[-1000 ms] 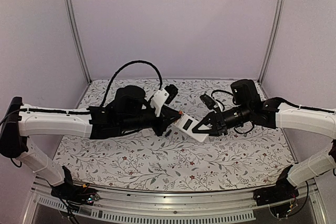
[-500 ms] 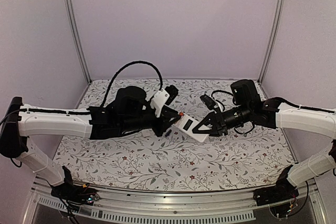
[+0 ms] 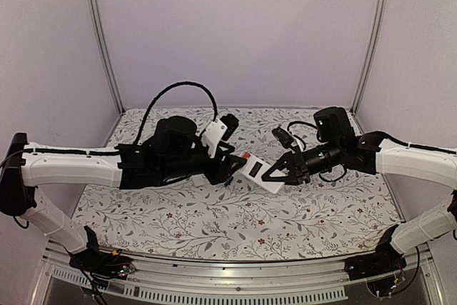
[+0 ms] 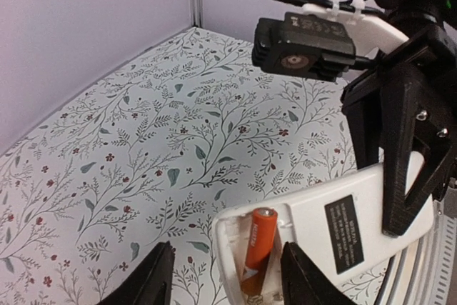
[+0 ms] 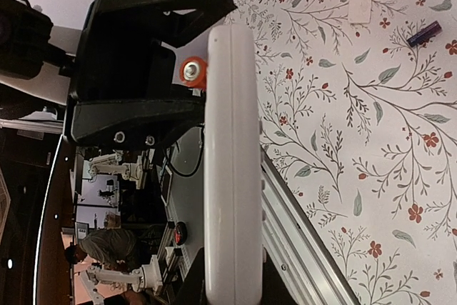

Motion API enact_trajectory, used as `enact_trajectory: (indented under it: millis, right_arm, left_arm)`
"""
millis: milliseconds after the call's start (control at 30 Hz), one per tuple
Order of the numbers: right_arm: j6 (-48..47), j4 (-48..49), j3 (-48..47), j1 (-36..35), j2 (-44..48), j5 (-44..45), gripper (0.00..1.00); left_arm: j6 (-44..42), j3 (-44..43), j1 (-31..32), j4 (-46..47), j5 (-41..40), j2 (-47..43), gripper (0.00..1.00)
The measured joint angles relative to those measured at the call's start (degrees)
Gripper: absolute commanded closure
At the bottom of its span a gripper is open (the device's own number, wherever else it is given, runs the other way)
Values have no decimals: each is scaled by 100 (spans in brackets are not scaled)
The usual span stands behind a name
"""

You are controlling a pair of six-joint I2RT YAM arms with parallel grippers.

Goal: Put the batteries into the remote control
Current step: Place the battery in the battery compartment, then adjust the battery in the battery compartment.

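Note:
The white remote control (image 3: 261, 174) is held above the table, back side up, with my right gripper (image 3: 278, 173) shut on its right half. In the left wrist view its battery recess (image 4: 246, 262) holds the orange-red battery (image 4: 258, 242), lying slightly tilted. My left gripper (image 4: 228, 280) is open, its fingers (image 4: 153, 276) standing either side of that end and off the battery. In the right wrist view the remote control (image 5: 232, 162) shows edge-on, with the orange-red battery's tip (image 5: 193, 71) beside the left gripper (image 5: 143, 69). The black battery (image 5: 423, 33) lies on the table.
A small thin white cover piece (image 5: 360, 6) lies on the flowered table cloth (image 3: 214, 223) near the black battery. The right wrist camera housing (image 4: 307, 44) hangs above the remote. The aluminium table edge (image 5: 314, 233) shows beyond the remote in the right wrist view.
My left gripper has opened and let go of the orange-red battery, which stays in the recess. The left arm has drawn back slightly to the left. The right arm has not moved.

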State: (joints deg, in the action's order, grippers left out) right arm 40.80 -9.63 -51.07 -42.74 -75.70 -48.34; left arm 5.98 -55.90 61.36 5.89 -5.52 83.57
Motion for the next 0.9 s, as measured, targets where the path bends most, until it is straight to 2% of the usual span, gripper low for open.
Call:
enact_trajectory:
  millis: [133, 233, 267, 467, 633, 900]
  right_arm:
    - [-81, -9, -4, 2, 2, 52, 100]
    - [-136, -24, -9, 9, 2, 133, 100]
    - [-146, -26, -9, 20, 2, 149, 100]
    - [-192, -133, -114, 48, -37, 192, 100]
    - [-225, -295, -227, 50, -125, 212, 100]
    - [-256, -496, -306, 50, -256, 212, 100]
  left_arm:
    - [138, 0, 2, 4, 57, -236, 25]
    - [378, 2, -15, 28, 26, -422, 3]
    - [487, 4, -35, 46, 11, -490, 1]
    - [1248, 297, -149, 256, -177, -839, 0]
    - [1449, 393, -205, 168, -175, -774, 1]
    - [1624, 310, -323, 68, 133, -243, 18]
